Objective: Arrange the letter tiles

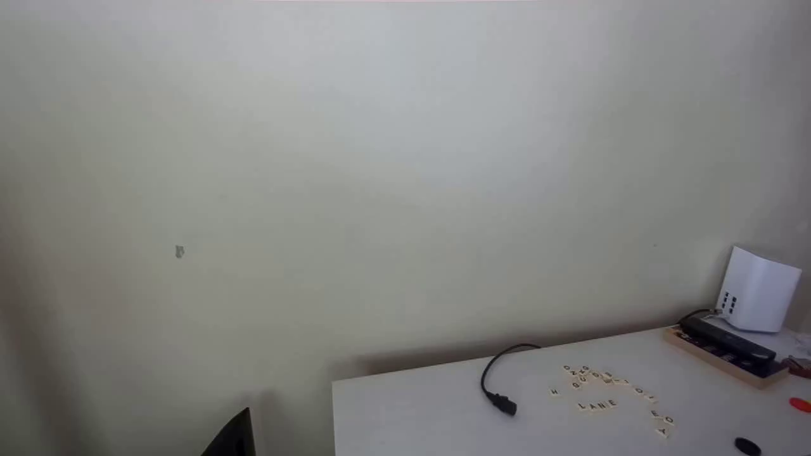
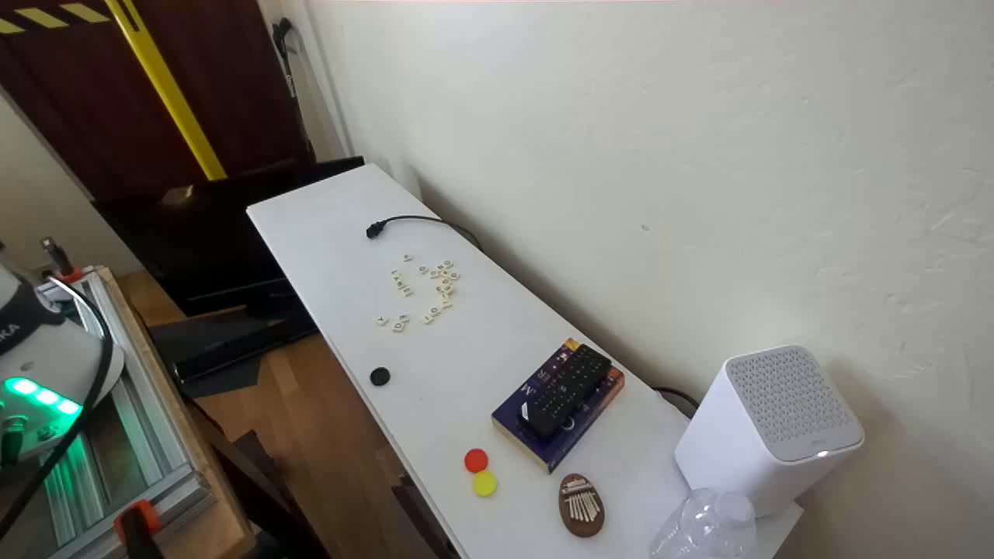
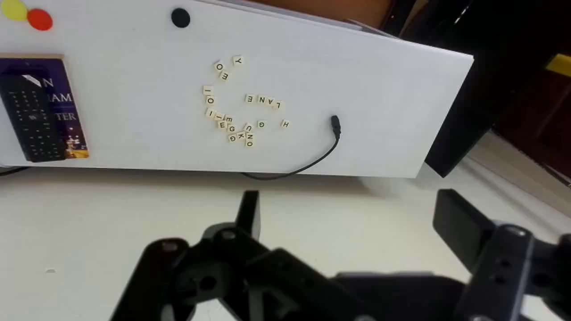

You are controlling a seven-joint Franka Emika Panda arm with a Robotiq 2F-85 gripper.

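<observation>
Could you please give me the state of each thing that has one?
Hand: open, holding nothing.
Letter tiles: scattered, four spelling LANE.
Cable connector: loose, unplugged.
Book: closed, lying flat.
Remote: buttons up, power unclear.
White box: upright, light lit.
Arm lights: glowing green.

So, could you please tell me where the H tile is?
In an exterior view, the H tile lies at lower right, between the cable plug and the LANE tiles.
</observation>
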